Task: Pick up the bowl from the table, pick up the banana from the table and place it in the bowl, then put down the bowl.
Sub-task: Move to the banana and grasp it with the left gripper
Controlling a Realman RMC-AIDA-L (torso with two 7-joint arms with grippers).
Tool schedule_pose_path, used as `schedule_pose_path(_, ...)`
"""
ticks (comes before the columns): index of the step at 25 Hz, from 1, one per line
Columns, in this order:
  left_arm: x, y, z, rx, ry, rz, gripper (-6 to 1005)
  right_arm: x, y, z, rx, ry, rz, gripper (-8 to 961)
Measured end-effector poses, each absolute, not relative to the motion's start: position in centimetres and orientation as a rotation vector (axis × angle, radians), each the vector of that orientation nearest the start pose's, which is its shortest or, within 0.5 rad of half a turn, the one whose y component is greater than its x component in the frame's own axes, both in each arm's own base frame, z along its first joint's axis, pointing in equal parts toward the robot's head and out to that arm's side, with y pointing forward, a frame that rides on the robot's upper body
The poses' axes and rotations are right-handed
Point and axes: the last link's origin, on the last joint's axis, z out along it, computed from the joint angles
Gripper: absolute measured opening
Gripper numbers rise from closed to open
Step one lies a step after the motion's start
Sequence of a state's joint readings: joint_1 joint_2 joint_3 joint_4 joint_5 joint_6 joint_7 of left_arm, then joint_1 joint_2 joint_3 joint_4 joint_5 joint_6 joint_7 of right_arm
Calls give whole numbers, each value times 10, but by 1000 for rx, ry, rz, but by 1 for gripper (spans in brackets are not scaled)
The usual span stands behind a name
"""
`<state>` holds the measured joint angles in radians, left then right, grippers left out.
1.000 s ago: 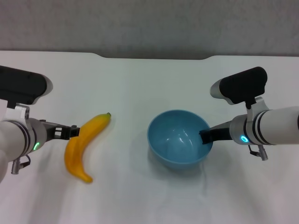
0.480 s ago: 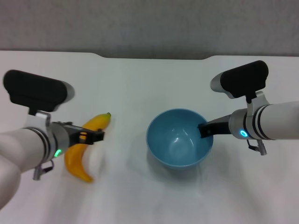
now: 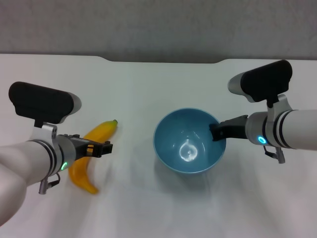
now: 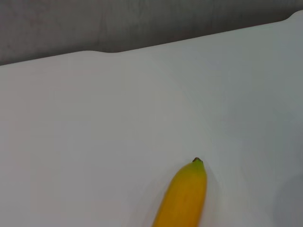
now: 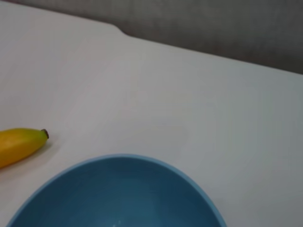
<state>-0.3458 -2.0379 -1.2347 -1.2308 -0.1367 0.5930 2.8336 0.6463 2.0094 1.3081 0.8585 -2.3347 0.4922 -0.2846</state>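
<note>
Currently, head view: the bowl [image 3: 189, 148], light blue and glossy, sits right of centre, tilted with its opening toward the camera. A shadow lies under its near side, so it looks lifted off the table [image 3: 148, 84], though I cannot be sure of that from this angle. The right gripper [image 3: 215, 133] has its dark fingers pinching the bowl's right rim, one finger inside the wall, the other hidden behind it. The right arm reaches in from the right edge, with a cyan ring light on its wrist.

The banana [image 3: 92, 154] lies flat on the table at left, well apart from the bowl. Its dark stem tip points away and toward the centre; its curved lower end bends toward the near edge. The left gripper [image 3: 103, 148] hangs over the banana's middle, fingers pointing toward the bowl. Whether those fingers are spread or pressed together cannot be told; they read only as a dark block across the yellow skin. A green light shows on the left wrist.

Left wrist view: only the banana's stem end [image 4: 184, 196] against white tabletop, the notch in the far edge beyond.

Right wrist view: the bowl's rim [image 5: 156, 165] fills the near part, with the banana's tip [image 5: 21, 144] beside it, not touching.
</note>
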Motion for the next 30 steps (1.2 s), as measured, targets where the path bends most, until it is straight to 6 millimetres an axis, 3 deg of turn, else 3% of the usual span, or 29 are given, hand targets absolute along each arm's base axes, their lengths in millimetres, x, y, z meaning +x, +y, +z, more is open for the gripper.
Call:
schedule_pose_path(16, -265, 381, -49, -1891, -1143, 28, 887, 200, 409, -69, -2242, 913, 90, 36)
schedule_pose_path(30, -280, 379, -57, -1878, -1191, 70, 884, 194, 406, -66, -2248, 885, 114, 36)
